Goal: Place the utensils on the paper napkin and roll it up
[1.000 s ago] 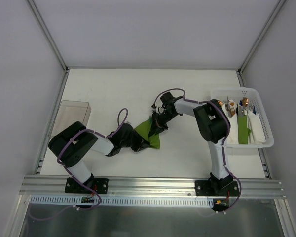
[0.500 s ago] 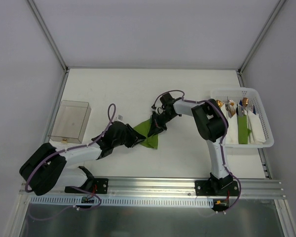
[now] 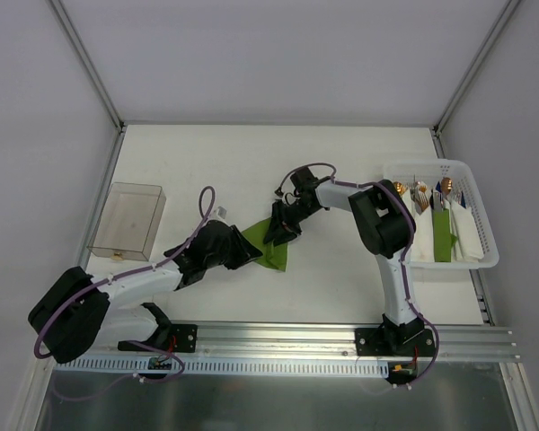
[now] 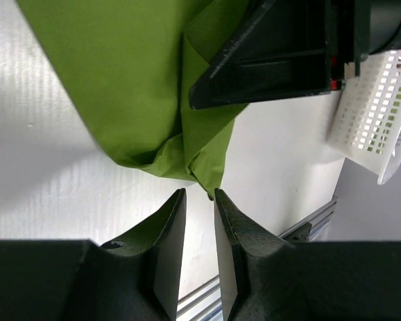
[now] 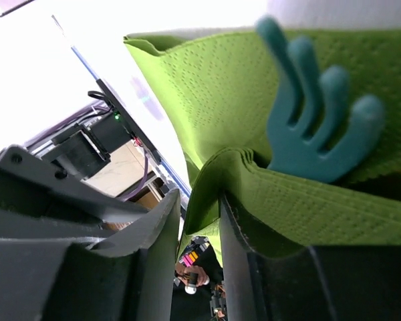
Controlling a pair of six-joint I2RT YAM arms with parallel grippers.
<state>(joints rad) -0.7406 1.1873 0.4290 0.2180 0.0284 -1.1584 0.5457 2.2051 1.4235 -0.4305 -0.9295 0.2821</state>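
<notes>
Both over white table [image 3: 341, 162]: right fingers [image 5: 144, 267] part open around paper napkin's fold, left fingers [image 4: 170, 254] nearly closed.

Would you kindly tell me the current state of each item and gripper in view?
paper napkin: crumpled, partly folded.
teal fork: tines poking out of the napkin's fold.
left gripper: jaws nearly closed, napkin's tip just off them.
right gripper: jaws opening around a napkin fold.
utensils: in the white basket.
clear box: upright, seemingly empty.
</notes>
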